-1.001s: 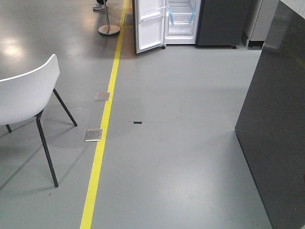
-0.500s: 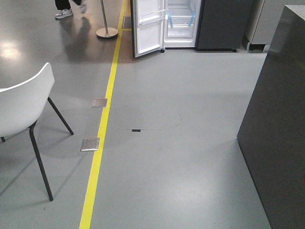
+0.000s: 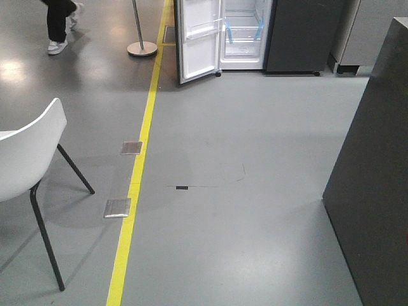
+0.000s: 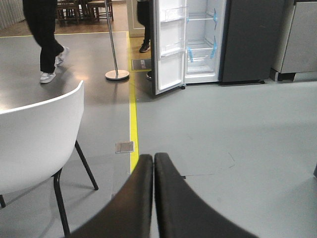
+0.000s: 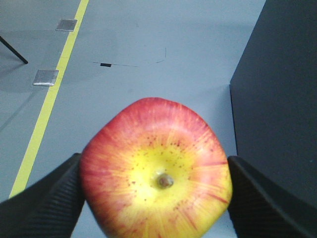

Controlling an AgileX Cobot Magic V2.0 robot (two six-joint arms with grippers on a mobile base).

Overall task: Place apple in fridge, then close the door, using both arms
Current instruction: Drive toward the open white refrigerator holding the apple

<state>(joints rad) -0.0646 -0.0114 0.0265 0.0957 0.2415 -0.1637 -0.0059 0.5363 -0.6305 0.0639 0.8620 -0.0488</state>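
Note:
The apple (image 5: 156,171), red with a yellow centre and stem dimple, fills the right wrist view, and my right gripper (image 5: 154,164) is shut on it, one black ribbed pad on each side. My left gripper (image 4: 153,158) is shut with nothing in it, its fingers pressed together above the floor. The fridge (image 3: 299,32) stands far ahead across the grey floor, showing its white inside with glass shelves and blue tape (image 4: 203,44). The door (image 3: 199,39) hangs wide open to the left, its white inner side (image 4: 171,49) facing me. Neither arm shows in the front view.
A white chair (image 3: 25,159) stands at the near left. A yellow floor line (image 3: 136,178) with metal floor plates (image 3: 118,208) runs toward the fridge. A dark counter side panel (image 3: 376,185) stands close on the right. Near the door stand a chrome post (image 3: 141,46) and a walking person (image 3: 58,22).
The view has rolled forward toward the fridge: the floor plates and the chair slid down and to the left. A person has walked into the top left corner.

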